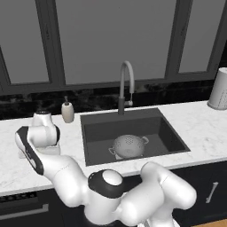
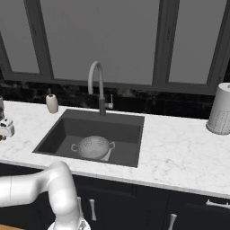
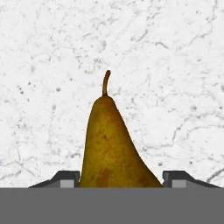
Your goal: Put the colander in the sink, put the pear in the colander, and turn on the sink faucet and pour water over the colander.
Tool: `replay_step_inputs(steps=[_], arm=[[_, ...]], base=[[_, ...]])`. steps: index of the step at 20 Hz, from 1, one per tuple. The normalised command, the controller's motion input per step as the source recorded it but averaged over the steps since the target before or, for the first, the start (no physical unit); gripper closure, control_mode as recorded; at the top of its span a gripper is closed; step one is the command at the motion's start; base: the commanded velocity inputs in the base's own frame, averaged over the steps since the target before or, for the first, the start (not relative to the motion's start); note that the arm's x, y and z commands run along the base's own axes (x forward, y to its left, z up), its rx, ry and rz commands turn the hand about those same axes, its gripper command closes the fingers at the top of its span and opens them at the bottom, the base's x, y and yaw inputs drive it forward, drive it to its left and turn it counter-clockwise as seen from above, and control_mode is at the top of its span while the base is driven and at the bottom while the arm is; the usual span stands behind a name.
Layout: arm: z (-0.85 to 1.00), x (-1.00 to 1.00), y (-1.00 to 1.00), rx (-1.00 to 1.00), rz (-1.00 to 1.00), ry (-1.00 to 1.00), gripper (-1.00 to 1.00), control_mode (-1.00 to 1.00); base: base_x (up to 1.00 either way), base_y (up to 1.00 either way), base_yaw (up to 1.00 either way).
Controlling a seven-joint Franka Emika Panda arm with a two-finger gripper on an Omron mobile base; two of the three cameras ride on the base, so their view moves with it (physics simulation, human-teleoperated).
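Hand view: pear [image 3: 113, 146] seen close up, lying on white grey-veined marble worktop [image 3: 175, 65], thin curved stem pointing to top of frame. Skin mottled orange-brown, matte, body widening towards the hand [image 3: 121, 179]. Both dark fingertips [image 3: 65, 178] sit just beside the wide end, one each side, jaws part closed around it; actual contact can't be told.

Left base view: arm folded low, wrist over the worktop left of the sink [image 1: 175, 133], near the small beige soap bottle [image 1: 67, 111]. Colander [image 1: 128, 146] sits in the sink basin, silver-grey, domed, dotted w/ holes, loop handles either side. Sink faucet [image 1: 126, 86] at far edge, tall grey gooseneck w/ small side lever.

Right base view: same sink and colander from the other side; a white bit of the wrist at far left edge over the worktop. White perforated cylinder [image 2: 221, 110] stands on the worktop far right, well apart from sink. Dark window panes [image 2: 103, 36] behind.
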Motion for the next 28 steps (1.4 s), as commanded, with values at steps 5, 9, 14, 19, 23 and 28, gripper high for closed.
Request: replay_step_inputs(steps=[5,9,14,19,23,28], arm=[[0.40,-0.38,-0.85,0.00,0.06,-0.03,1.00,-1.00],[0.39,-0.45,-0.93,0.00,0.04,-0.06,1.00,-1.00],[0.41,-0.55,-0.94,0.00,0.01,-0.09,1.00,-1.00],[0.37,-0.40,-1.00,0.02,0.00,-0.04,1.00,-1.00],[0.33,-0.35,-1.00,0.07,0.00,-0.01,1.00,-1.00],[0.22,-0.32,-1.00,0.14,0.00,-0.15,1.00,-1.00]], base=[[0.00,0.00,0.00],[0.00,0.00,0.00],[0.00,0.00,0.00],[0.00,0.00,0.00],[0.00,0.00,0.00],[0.00,0.00,0.00]])
